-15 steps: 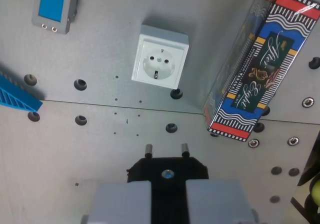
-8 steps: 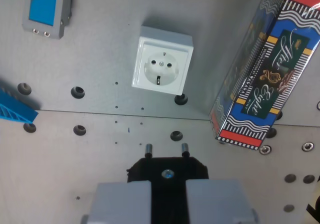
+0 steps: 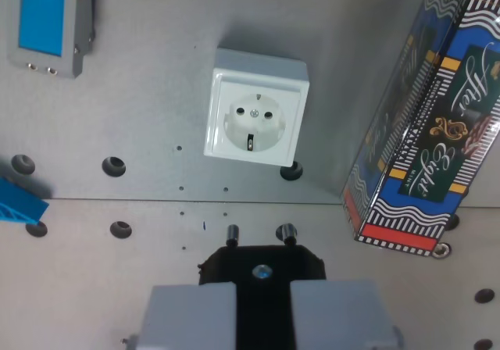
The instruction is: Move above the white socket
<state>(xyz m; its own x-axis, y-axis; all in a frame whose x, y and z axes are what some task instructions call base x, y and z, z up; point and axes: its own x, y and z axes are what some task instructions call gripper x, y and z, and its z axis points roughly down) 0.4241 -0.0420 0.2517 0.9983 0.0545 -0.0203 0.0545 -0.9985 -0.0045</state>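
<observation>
- The white socket (image 3: 256, 108) sits flat on the grey metal worktop (image 3: 148, 92), in the upper middle of the wrist view, its round face with two pin holes turned up at the camera.
- Bare plate lies on all sides of it; a dark bolt hole (image 3: 291, 170) sits just off its lower right corner, and a seam (image 3: 156, 201) between two panels of the worktop runs across the view a little below it.
- A tall patterned box (image 3: 426, 123) stands to the wrist view's right of the socket, apart from it, with a strip of bare plate between them.
- A grey case with a blue face (image 3: 51, 22) lies at the upper left, well apart from the socket; a blue plastic part (image 3: 17, 201) pokes in at the left edge.
- The end effector (image 3: 262, 287) fills the bottom middle, its two grey fingers (image 3: 191, 319) closed on a black plug (image 3: 262, 266).
- The plug's two metal pins (image 3: 232, 233) point toward the socket and lie just below the seam, short of the socket's lower edge.
- The box's dark label bears white script that seems to read "After Eight"; the top is cut off.
</observation>
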